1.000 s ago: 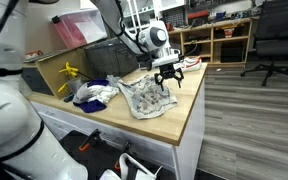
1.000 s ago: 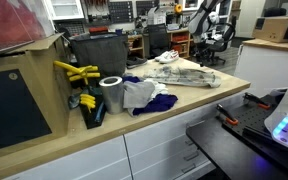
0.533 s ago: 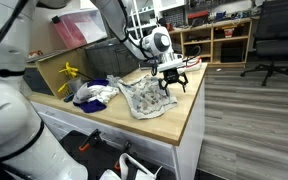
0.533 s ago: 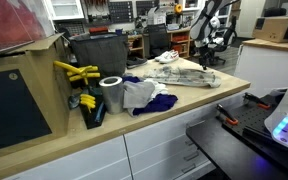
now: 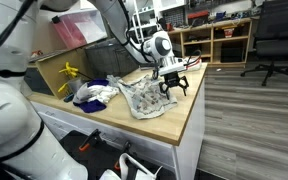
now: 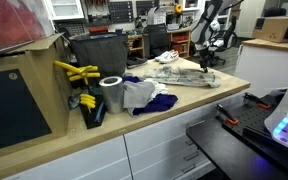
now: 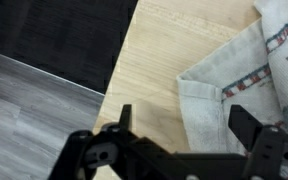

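Wrist view looks straight down between the spread jaws of the gripper (image 7: 184, 120), which stand wide and hold nothing. Below them lies the corner of a crumpled white dish towel (image 7: 224, 100) with a red and blue stripe. One finger hangs over bare wooden countertop (image 7: 154, 60), the other over cloth. Just beyond is the counter's edge, with the grey floor (image 7: 39, 105) below it.

In both exterior views the gripper (image 5: 172, 85) (image 6: 206, 60) hovers low over the end of the dish towel (image 5: 144, 100) (image 6: 179, 72) nearest the countertop (image 5: 189, 115) edge. A heap of blue and white cloth (image 5: 94, 92) sits well apart at the other end, by a silver roll (image 6: 111, 93).

The risks, as it looks from the room:
- **Thin grip.** Only the hem lies between the fingers, so a closing pinch could catch one thin layer that slides free, or miss the cloth and close on air.
- **Hard contact.** Coming down too far would press the fingertips into the wood.
- **Towel dragged off.** The towel is bunched and loose, so a sideways tug could pull the whole thing toward the edge and onto the floor.

How high the fingertips stand above the cloth cannot be told.
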Action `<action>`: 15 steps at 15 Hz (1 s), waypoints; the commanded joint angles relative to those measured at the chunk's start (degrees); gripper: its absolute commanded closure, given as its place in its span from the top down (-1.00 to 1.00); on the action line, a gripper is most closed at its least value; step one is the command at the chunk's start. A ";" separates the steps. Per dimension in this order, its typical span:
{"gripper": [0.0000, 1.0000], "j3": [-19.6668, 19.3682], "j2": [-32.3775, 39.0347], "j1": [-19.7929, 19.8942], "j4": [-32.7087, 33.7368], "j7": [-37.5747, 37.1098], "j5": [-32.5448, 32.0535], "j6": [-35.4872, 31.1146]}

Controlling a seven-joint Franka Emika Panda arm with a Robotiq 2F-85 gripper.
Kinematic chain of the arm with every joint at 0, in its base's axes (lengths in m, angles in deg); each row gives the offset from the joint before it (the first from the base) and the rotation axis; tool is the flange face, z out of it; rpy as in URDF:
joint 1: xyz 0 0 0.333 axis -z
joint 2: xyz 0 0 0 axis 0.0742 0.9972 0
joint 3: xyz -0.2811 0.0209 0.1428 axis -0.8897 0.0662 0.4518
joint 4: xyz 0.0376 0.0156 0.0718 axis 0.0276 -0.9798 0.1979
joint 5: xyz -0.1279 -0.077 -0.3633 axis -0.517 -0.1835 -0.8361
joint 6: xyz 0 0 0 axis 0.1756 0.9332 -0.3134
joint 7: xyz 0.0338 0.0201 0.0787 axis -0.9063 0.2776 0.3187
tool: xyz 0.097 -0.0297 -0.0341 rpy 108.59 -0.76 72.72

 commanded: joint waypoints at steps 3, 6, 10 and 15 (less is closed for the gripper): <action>0.85 -0.13 -0.05 0.12 -0.23 -0.72 -0.03 -2.35; 0.34 -0.41 -0.03 0.19 -0.26 -1.12 -0.11 -3.91; -0.28 -1.07 -0.14 0.07 -0.39 -1.29 -0.57 -5.99; -0.98 -1.46 -0.35 0.04 -0.63 -1.38 -0.55 -7.39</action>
